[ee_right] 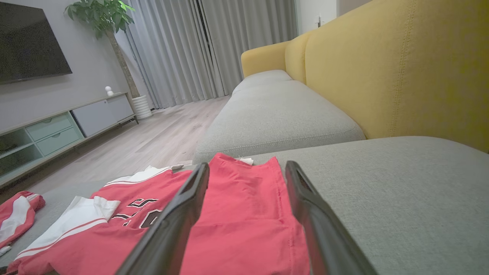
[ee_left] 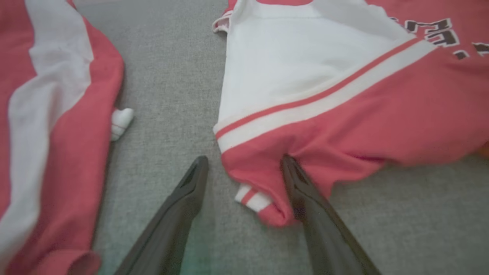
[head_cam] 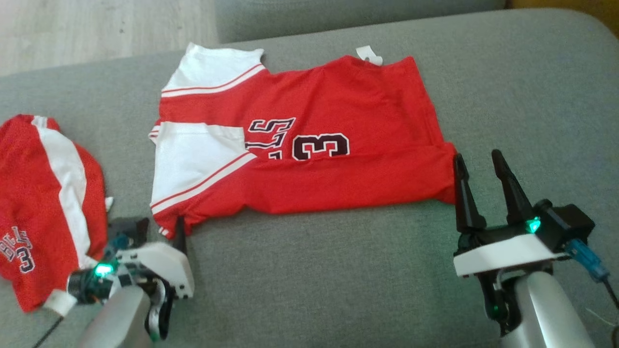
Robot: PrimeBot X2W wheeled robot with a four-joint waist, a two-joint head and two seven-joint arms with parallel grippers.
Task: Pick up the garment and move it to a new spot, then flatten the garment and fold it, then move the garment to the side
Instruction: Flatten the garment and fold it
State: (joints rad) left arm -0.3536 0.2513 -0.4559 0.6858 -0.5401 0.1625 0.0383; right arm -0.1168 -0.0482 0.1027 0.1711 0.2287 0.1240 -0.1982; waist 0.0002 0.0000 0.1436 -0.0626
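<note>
The garment is a red and white jersey (head_cam: 309, 145) with a dark number 3, lying spread on the grey sofa cushion (head_cam: 338, 275). My left gripper (head_cam: 167, 232) is at its near left corner. In the left wrist view the left gripper (ee_left: 244, 164) is open, the jersey's (ee_left: 344, 114) red hem corner lies between the fingers, and the right finger touches the cloth. My right gripper (head_cam: 476, 157) stands open at the jersey's near right corner. In the right wrist view the right gripper (ee_right: 247, 168) is open just above the jersey's (ee_right: 237, 214) red cloth.
A second red and white garment (head_cam: 43, 193) lies crumpled at the left of the cushion, close to my left arm. Beyond the jersey are another grey cushion (ee_right: 275, 114), the yellow sofa back (ee_right: 401, 68) and wooden floor (head_cam: 96, 29).
</note>
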